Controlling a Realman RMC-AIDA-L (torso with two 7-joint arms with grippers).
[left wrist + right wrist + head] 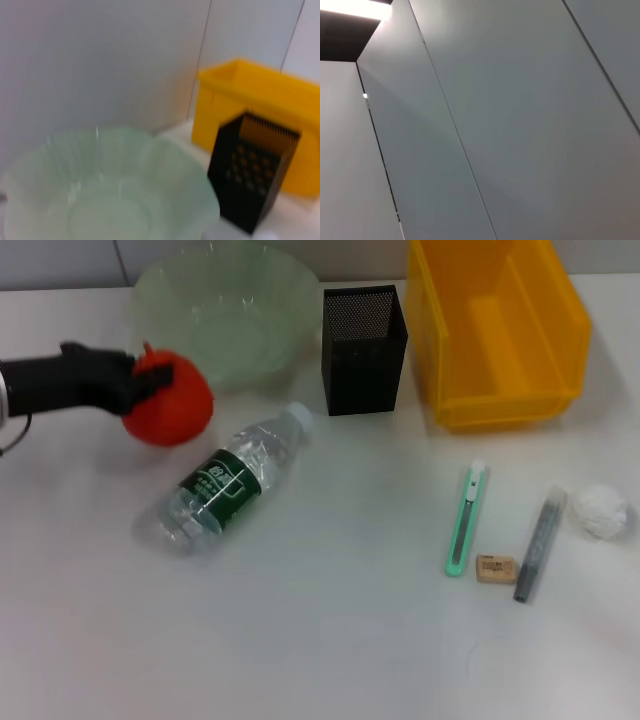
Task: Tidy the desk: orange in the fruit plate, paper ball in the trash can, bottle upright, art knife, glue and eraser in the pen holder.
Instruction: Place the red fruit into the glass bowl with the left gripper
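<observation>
My left gripper (152,380) is shut on the orange (172,402) and holds it above the table, just in front of the pale green glass fruit plate (262,280), which also shows in the left wrist view (165,165). A clear water bottle (228,478) with a green label lies on its side mid-table. The black mesh pen holder (364,337) stands behind it. At the right lie a green art knife (466,519), a tan eraser (496,568), a grey glue stick (537,544) and a white paper ball (600,511). The right gripper is out of view.
A yellow bin (500,330) stands at the back right, next to the pen holder; it also shows in the left wrist view (260,105). The right wrist view shows grey wall panels and a bright light.
</observation>
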